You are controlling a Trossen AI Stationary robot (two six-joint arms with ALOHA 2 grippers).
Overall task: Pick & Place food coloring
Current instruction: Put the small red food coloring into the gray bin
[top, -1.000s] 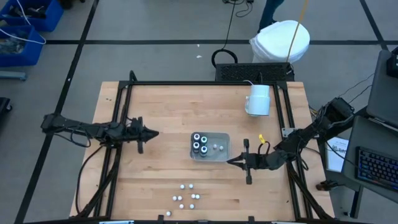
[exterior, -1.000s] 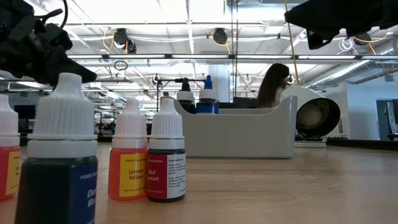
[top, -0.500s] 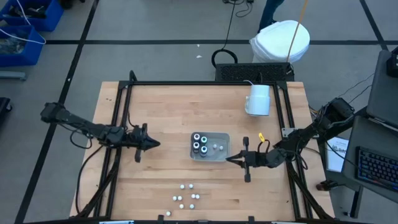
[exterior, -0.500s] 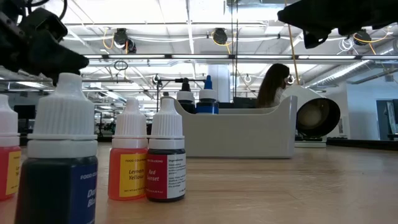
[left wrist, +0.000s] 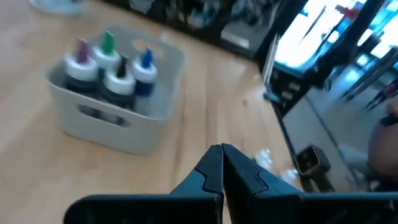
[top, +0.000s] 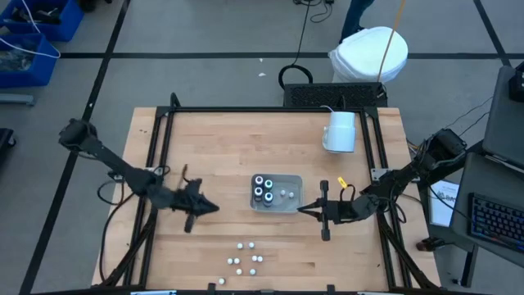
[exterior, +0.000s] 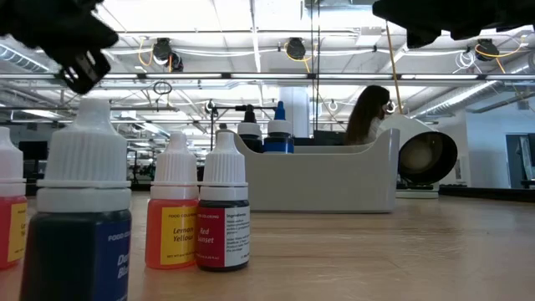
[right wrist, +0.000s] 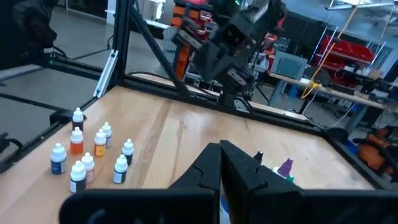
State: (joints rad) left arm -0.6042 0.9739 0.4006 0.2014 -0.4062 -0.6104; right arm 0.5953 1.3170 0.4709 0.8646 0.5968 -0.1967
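Note:
Several tiny white-capped dropper bottles point(top: 246, 260) stand in a loose cluster by the table's near edge; blue point(exterior: 82, 219), yellow point(exterior: 173, 214) and red point(exterior: 224, 216) bodies show in the low view. The bottles point(right wrist: 87, 155) also show in the right wrist view. Several dark squeeze bottles point(top: 262, 188) with white collars and pointed tips stand in the grey tray point(top: 294, 202), with two small white caps beside them. My left gripper point(top: 214, 208) is shut, above the table left of the tray and above the cluster's far side. My right gripper point(top: 301, 211) is shut, just right of the tray's near right corner.
A large white lamp-like device stands toward the far right. A small yellow piece point(top: 345, 181) sits near the right arm. Black frame rails point(top: 155, 164) run along the table's sides. Bare wood lies between tray and cluster. A person point(exterior: 368, 113) sits in the room beyond.
My left gripper has swung toward the table's near edge and a little to the right, ending closer to the bottle cluster and the tray, and has turned slightly. My right arm, the tray and the bottles have stayed put.

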